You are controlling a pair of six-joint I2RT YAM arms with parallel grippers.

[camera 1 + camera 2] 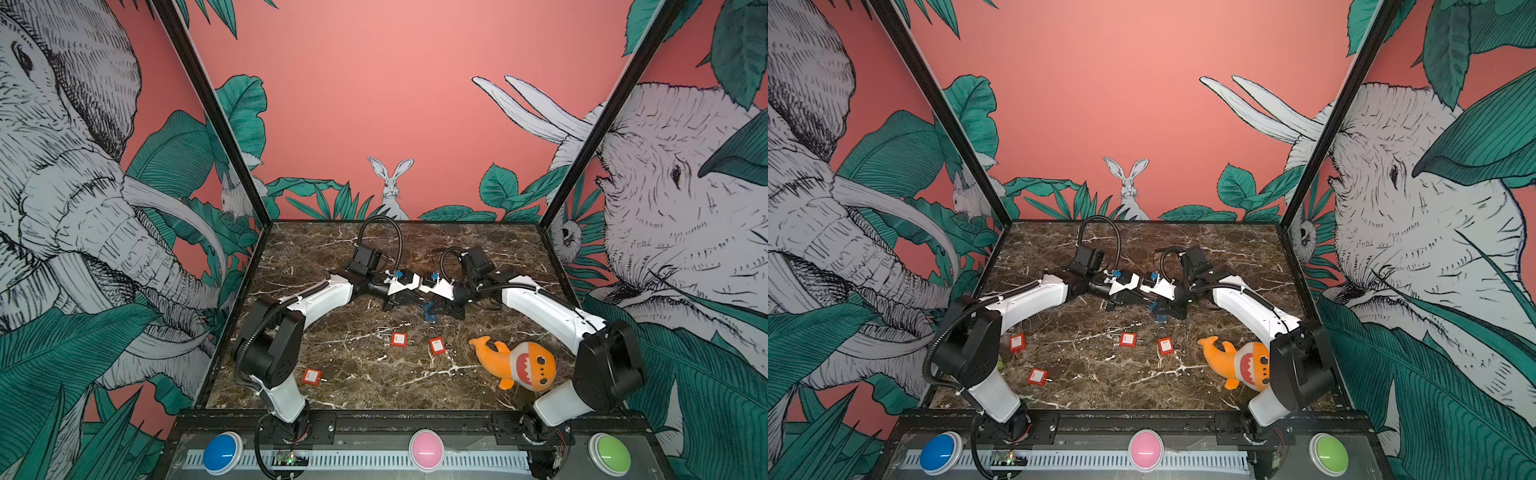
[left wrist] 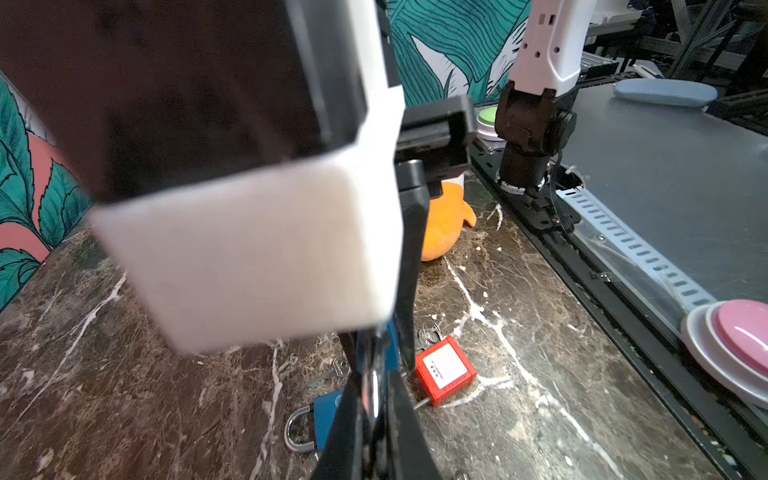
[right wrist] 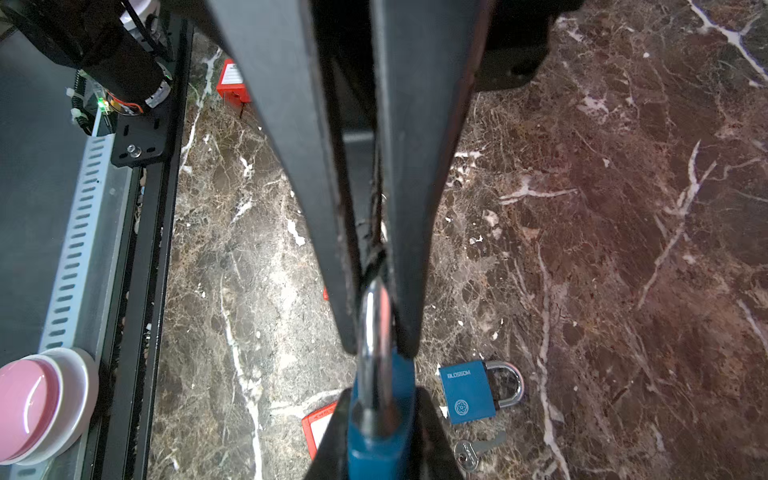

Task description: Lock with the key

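Blue padlock is gripped between both of your pincers, raised above the middle of the marbled desk. Your left pincer is almost closed, and its two black fingers pinch the silver shackle, which you see edge-on. Your right pincer is clamped tight on the blue body from the opposite end, with one finger against each flat face. The keyhole is hidden in every view. On the desk near the held blue padlock lies a second blue padlock marked BLOSSOM, flat on its side, and a silver key lies loose just beside it. Farther toward the front, a red padlock and another red padlock lie near each other. A third red padlock lies close to the left arm's base. An orange shark plush lies by the right arm. A pink button sits on the front panel.
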